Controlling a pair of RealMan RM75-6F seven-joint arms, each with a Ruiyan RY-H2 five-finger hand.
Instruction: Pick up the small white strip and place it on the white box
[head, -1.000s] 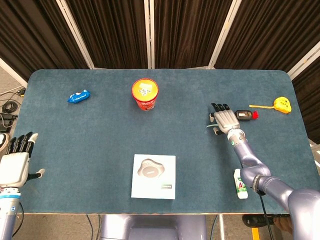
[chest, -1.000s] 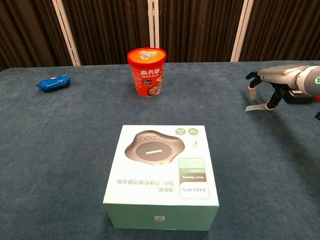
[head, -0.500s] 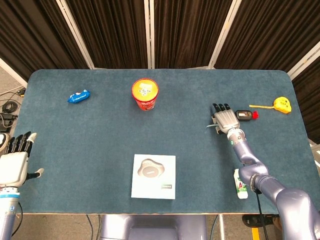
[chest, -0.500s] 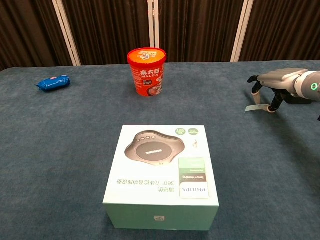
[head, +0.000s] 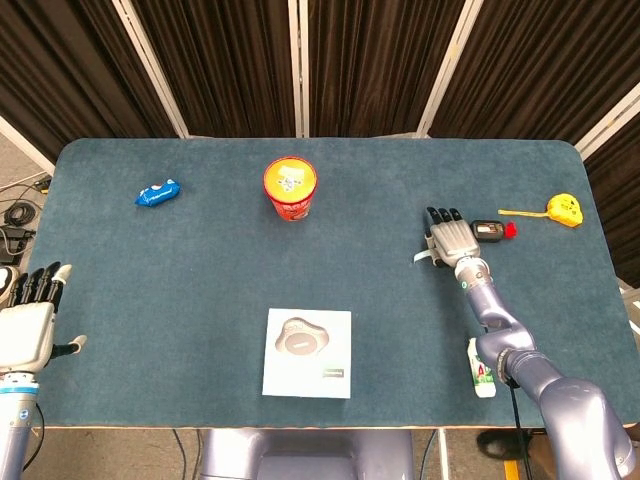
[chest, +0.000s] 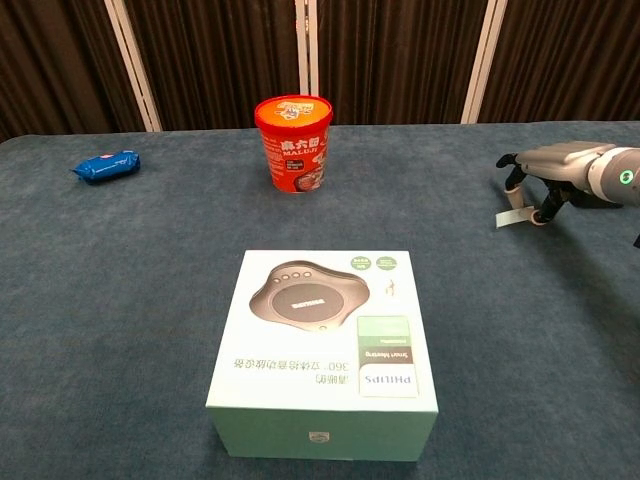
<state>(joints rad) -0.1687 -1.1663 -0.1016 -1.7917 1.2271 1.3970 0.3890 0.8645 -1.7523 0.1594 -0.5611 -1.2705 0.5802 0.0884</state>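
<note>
The small white strip (chest: 514, 212) lies nearly flat under my right hand (chest: 552, 170), pinched between thumb and a finger on the blue table. From the head view, the same right hand (head: 450, 238) lies palm down at the table's right middle, with the strip (head: 421, 258) poking out at its left side. The white box (head: 308, 352) with a grey speaker picture sits near the front centre, well left of that hand; it fills the foreground of the chest view (chest: 325, 350). My left hand (head: 28, 320) hovers open over the table's left edge, holding nothing.
A red noodle cup (head: 291, 188) stands at the back centre and a blue packet (head: 158, 192) lies back left. A black device with a red tip (head: 490, 231) sits right beside my right hand. Further right is a yellow tape measure (head: 564, 208); a white tube (head: 482, 368) lies front right.
My right hand has shifted slightly to the right in the chest view, and the strip still lies low and nearly flat. The left hand barely moved.
</note>
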